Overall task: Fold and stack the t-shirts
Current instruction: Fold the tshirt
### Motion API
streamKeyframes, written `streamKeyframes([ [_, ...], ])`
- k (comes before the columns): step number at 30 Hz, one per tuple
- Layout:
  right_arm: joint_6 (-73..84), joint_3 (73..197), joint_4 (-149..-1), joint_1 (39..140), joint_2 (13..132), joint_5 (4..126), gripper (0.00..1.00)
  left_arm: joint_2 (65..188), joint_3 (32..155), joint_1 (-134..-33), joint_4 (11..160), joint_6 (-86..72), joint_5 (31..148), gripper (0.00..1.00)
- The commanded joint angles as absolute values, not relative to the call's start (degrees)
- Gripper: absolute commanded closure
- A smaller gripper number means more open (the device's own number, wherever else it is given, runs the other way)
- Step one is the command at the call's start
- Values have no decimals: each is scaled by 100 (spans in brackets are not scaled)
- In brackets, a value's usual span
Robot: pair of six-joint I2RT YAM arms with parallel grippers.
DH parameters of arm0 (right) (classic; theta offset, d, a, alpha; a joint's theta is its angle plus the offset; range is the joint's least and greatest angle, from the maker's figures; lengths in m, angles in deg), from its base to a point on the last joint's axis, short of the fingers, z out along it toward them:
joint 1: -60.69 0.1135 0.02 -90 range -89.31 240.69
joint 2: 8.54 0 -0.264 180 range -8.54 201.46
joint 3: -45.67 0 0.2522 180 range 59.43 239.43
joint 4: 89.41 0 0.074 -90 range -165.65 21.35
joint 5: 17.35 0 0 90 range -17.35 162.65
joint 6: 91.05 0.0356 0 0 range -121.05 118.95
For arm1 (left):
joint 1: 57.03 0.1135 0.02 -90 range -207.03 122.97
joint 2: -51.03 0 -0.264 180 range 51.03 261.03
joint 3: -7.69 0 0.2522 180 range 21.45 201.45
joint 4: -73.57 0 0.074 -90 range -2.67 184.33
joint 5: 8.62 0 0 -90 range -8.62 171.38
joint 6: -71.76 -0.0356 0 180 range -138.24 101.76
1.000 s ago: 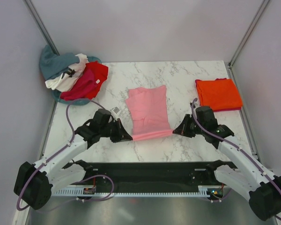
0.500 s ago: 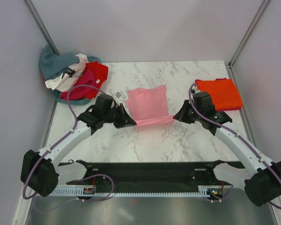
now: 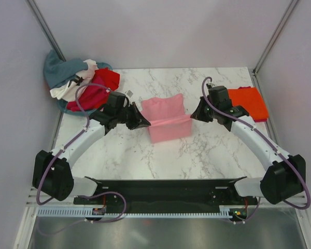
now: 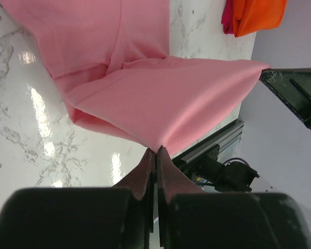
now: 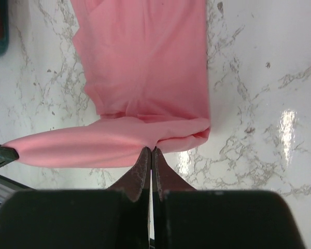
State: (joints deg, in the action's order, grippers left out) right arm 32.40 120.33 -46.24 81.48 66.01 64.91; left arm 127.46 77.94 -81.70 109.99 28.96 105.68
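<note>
Pink t-shirt (image 3: 167, 116) sits mid-counter (image 3: 207, 155). Its near half is lifted and doubled back toward its far half, and the raised hem is stretched in a straight line between the two grippers.

Left gripper (image 3: 145, 123) is at the left end of that raised hem. Its fingers are pressed together on a pinch of pink cloth, and the left wrist view shows no gap between them.

Right gripper (image 3: 193, 116) is at the right end of the same hem, likewise clamped tight on the fabric. In the right wrist view the cloth stretches from the tips in a taut band toward the other gripper.

The far half of the pink t-shirt lies flat on the marble.

Orange t-shirt (image 3: 251, 102) is folded flat, well to the right of the pink t-shirt. A strip of magenta cloth (image 4: 227, 18) shows at its edge.

Pile of t-shirts (image 3: 83, 85) is unfolded, with teal-grey, white, red and magenta pieces. It lies well to the left of the pink t-shirt and farther back.
</note>
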Motion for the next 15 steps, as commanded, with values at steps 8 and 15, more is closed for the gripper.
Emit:
streamKeyframes([
  [8,2927,13123,-4946,7827,7627,6431,100,13558,8771,-7786,10895,2641,10467,98],
  [15,2918,13703,-5095,7703,8426,6185,100,14068,9220,-7540,10860,2641,10476,98],
])
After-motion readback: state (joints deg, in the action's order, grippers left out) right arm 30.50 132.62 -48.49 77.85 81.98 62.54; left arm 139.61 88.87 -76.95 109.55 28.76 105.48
